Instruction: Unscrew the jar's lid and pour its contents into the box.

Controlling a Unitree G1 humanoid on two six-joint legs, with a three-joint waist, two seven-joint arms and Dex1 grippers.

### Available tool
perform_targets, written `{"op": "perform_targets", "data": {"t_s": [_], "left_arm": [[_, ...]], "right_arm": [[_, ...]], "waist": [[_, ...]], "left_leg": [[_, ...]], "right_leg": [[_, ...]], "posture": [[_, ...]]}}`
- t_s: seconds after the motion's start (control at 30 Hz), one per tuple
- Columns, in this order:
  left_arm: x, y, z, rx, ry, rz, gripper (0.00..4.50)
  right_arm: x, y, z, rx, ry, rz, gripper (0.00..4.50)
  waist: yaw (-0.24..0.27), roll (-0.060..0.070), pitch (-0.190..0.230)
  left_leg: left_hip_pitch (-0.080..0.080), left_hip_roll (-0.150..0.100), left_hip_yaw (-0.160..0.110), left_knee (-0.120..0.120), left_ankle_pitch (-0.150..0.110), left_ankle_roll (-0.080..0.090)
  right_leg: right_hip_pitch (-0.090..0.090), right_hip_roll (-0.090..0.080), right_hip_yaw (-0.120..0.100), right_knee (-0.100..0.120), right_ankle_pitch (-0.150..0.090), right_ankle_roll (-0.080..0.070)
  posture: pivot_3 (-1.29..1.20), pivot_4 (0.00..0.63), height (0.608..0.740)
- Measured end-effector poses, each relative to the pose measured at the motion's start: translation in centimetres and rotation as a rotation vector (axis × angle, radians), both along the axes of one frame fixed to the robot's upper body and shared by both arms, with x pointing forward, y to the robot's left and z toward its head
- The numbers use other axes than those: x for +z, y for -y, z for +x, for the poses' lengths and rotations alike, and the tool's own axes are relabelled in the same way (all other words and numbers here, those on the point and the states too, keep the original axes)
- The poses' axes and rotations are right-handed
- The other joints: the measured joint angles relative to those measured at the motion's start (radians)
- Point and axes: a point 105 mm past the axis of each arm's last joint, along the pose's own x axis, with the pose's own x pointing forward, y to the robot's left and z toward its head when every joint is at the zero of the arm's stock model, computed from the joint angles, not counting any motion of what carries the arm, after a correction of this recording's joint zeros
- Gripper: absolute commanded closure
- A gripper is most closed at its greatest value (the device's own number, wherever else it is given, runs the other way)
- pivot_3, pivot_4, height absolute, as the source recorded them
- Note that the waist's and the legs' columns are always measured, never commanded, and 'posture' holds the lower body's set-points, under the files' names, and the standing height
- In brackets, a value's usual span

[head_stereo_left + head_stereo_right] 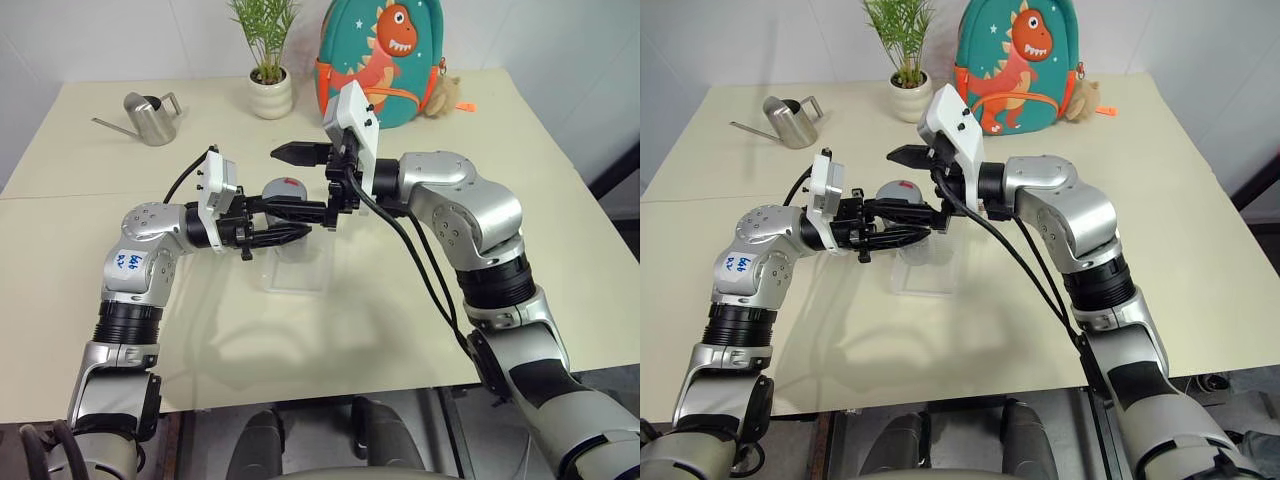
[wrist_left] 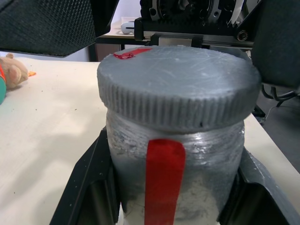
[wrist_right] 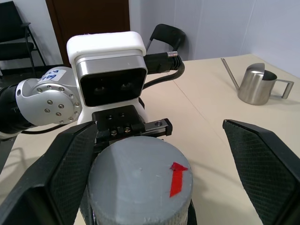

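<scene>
My left gripper (image 1: pixel 287 222) is shut on the jar (image 2: pixel 174 154) and holds it upright above the box (image 1: pixel 297 268), a clear shallow tray on the table. The jar's wall is cloudy with a red tape strip, and the contents are hidden. The grey lid (image 3: pixel 139 183) sits on the jar and has a small red mark on top. My right gripper (image 3: pixel 164 173) reaches in from the opposite side and is open. Its two black fingers (image 3: pixel 65 176) stand wide on either side of the lid without touching it.
At the table's far side stand a steel watering can (image 1: pixel 150 118), a white plant pot (image 1: pixel 270 95), and a green dinosaur backpack (image 1: pixel 385 60) with a small plush toy (image 1: pixel 446 95) beside it. The table's near edge runs just below the arms.
</scene>
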Motion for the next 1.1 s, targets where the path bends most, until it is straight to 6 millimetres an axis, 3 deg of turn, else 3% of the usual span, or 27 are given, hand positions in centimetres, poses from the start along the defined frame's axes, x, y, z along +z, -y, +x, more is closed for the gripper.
{"op": "perform_targets", "data": {"t_s": [0.77,1.1], "left_arm": [[0.0,0.0,0.3,0.027,-0.004,-0.006,2.5],[0.3,-0.4,0.1,0.019,0.011,-0.002,2.5]], "right_arm": [[-0.3,2.5,0.5,0.013,-0.007,-0.049,0.02],[-0.4,4.9,1.8,-0.072,-0.037,-0.038,0.02]], "waist": [[0.001,0.0,0.0],[-0.001,0.0,0.0]], "left_leg": [[0.0,0.0,0.0,0.0,0.0,0.0],[0.0,0.0,0.0,0.0,0.0,0.0]], "right_leg": [[0.0,0.0,0.0,0.0,0.0,0.0],[0.0,0.0,0.0,0.0,0.0,0.0]], "posture": [[0.0,0.15,0.74],[0.0,0.15,0.74]]}}
